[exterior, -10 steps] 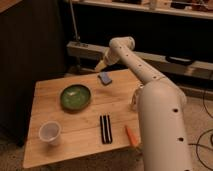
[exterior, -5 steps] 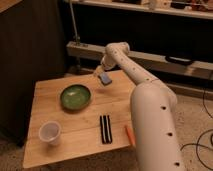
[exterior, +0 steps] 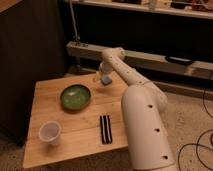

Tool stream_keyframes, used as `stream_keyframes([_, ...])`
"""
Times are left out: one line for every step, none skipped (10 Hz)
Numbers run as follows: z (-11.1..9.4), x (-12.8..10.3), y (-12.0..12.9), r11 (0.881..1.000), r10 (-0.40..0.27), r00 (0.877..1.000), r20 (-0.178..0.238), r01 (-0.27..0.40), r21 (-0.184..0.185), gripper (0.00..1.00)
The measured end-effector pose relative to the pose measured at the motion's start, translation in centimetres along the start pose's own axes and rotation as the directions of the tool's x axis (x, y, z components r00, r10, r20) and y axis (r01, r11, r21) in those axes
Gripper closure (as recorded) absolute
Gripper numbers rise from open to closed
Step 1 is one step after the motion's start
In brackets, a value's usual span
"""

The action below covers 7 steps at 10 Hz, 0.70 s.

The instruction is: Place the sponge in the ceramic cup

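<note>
My spread fingers (exterior: 101, 76) hover at the sponge (exterior: 106, 80), far side of the bench (exterior: 80, 125); next, pinch it for the cup (exterior: 49, 133).

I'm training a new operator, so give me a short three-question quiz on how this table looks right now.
1. True or false: the sponge already lies inside the ceramic cup.
2. Which thing is nearest the pincer? A) green bowl B) sponge C) black ridged block
3. Fill in: in the picture, the ceramic cup stands near the table's front-____ corner.
Key: 1 false, the sponge is by the pincer at the table's far edge; 2 B; 3 left.
</note>
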Motion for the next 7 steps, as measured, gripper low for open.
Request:
stream_keyframes([0.4, -0.2, 1.0, 1.000, 0.015, 1.000, 0.012, -0.015, -0.007, 0.20])
stream_keyframes([0.6, -0.4, 1.5, 1.000, 0.023, 1.000, 0.021, -0.023, -0.007, 0.20])
stream_keyframes([1.0, -0.8, 1.8, 1.000, 0.031, 0.999, 0.032, -0.031, -0.002, 0.20])
stream_keyframes([1.3, -1.2, 1.9, 0.999, 0.040, 0.998, 0.042, -0.040, 0.006, 0.20])
stream_keyframes([1.8, -1.8, 2.0, 0.999, 0.048, 0.998, 0.052, -0.049, 0.014, 0.20])
stream_keyframes([1.9, -2.1, 1.9, 0.998, 0.053, 0.997, 0.055, -0.054, 0.019, 0.20])
stream_keyframes([2.1, -2.5, 1.8, 0.998, 0.054, 0.997, 0.056, -0.056, 0.025, 0.20])
